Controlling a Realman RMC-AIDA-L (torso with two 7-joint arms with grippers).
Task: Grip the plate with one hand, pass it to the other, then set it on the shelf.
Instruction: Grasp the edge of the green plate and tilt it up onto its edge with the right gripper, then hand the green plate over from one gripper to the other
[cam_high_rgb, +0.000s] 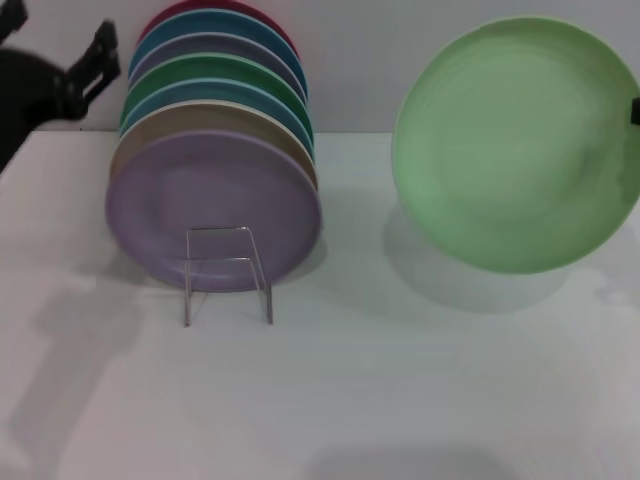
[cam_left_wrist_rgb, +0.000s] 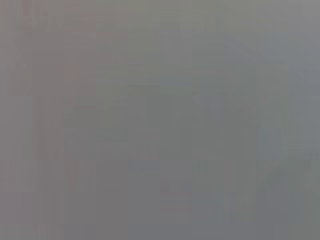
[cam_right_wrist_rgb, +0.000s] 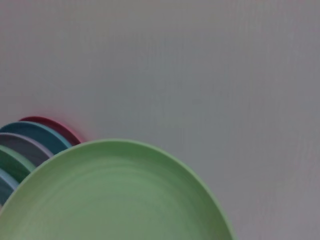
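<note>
At the far right edge of the head view we saw only a sliver of the right gripper (cam_high_rgb: 634, 112), a dark tab against the rim of the pale green plate (cam_high_rgb: 515, 145). The plate hung clear of the white table (cam_high_rgb: 400, 400), tilted with its face toward the camera, its shadow lying on the surface beneath. The right jaws were shut on the plate's rim, though nearly the whole hand was cut off by the frame; the right wrist view showed none of its fingers, only the plate (cam_right_wrist_rgb: 115, 195) filling the lower part of the picture.

In the upper left of the head view the left gripper (cam_high_rgb: 95, 65) was raised above the table's back edge, its dark fingers (cam_high_rgb: 103, 45) spread apart and holding nothing, with the arm cut off at the left border. The left wrist view was a blank grey field.

At centre left stood the wire shelf (cam_high_rgb: 228, 275), its looped front just before a lilac plate (cam_high_rgb: 215, 210) heading a row of upright plates (cam_high_rgb: 215, 75).
</note>
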